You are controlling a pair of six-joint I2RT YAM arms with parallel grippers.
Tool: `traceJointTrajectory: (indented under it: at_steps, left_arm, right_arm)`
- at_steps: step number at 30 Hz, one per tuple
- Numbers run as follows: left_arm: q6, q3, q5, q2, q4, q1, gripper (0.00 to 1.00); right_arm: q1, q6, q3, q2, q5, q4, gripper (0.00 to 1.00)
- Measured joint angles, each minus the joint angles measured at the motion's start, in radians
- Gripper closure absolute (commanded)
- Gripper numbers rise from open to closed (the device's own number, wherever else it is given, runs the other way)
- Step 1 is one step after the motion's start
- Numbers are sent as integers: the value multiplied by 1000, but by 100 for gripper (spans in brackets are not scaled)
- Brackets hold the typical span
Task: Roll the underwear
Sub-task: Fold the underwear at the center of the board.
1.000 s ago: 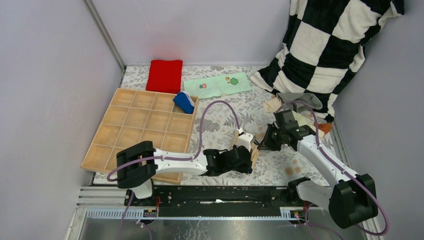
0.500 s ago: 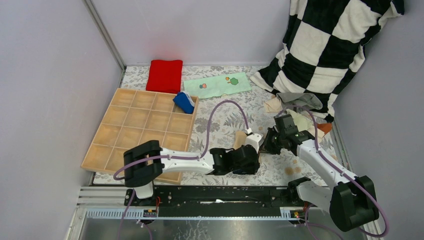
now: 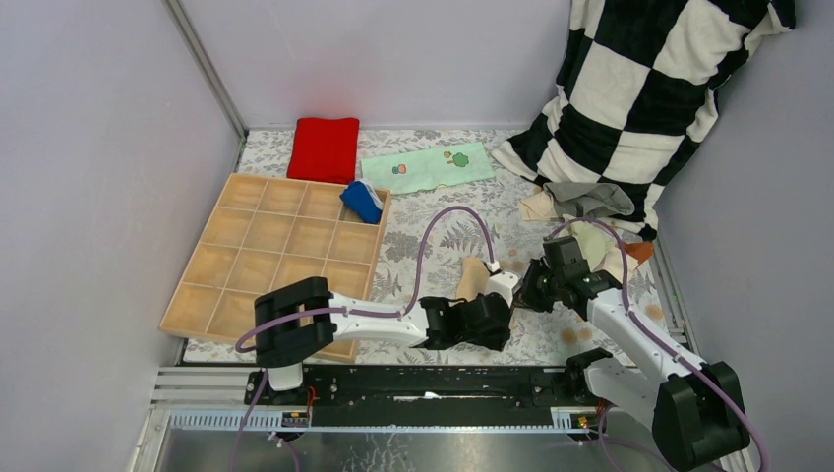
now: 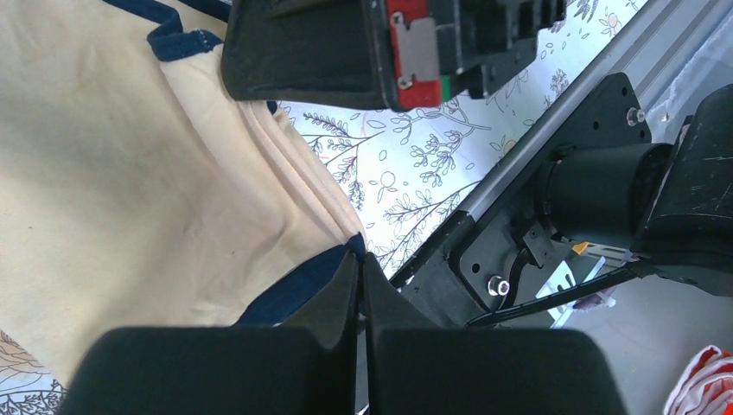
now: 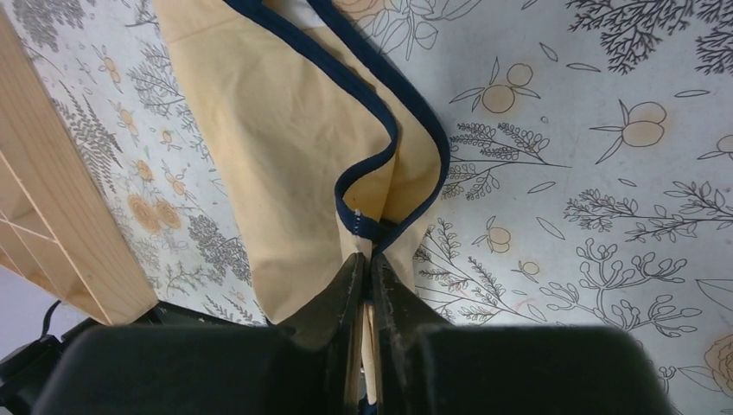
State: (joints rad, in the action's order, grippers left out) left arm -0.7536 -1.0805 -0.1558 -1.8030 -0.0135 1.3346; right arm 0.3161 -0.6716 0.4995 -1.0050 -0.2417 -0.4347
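The tan underwear (image 3: pixel 474 275) with dark trim lies on the floral cloth near the front, between my two grippers. My left gripper (image 3: pixel 497 310) is shut on its dark-trimmed edge; the left wrist view shows the fingertips (image 4: pixel 359 259) pinching that trim, with the tan underwear (image 4: pixel 112 173) spreading away to the left. My right gripper (image 3: pixel 529 292) is shut on another trimmed corner; the right wrist view shows the tan underwear (image 5: pixel 285 130) folded over itself above my right gripper (image 5: pixel 367 258). A rolled blue striped underwear (image 3: pixel 362 202) sits in a back-right compartment of the wooden tray (image 3: pixel 246 285). More underwear (image 3: pixel 590 202) lies heaped at the right.
A red folded cloth (image 3: pixel 324 147) and a mint printed cloth (image 3: pixel 428 167) lie at the back. A black-and-white checkered blanket (image 3: pixel 649 88) leans in the far right corner. The black rail (image 3: pixel 423 379) runs along the near edge, close in front of both grippers.
Both grippers have shifted slightly toward the near edge, carrying the tan underwear. It now lies lower and more spread out to their left.
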Motion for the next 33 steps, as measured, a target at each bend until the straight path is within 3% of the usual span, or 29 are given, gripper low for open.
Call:
traceJointTrajectory:
  at_steps: [3,9,23,33]
  left_arm:
    - [0,0,-2,0,-2,0,100]
    - [0,0,-2,0,-2,1,100]
    - [0,0,-21,0,0,0,100]
    - [1,0,-27,-1,0,0,100]
  right_arm:
    - [0,-6,0,26,16,-3,67]
    - [0,-12,2,62,39,-34,51]
    - [0,-35,24,176,-11,-222,46]
    - [0,-78,-21,181,-93,-220,43]
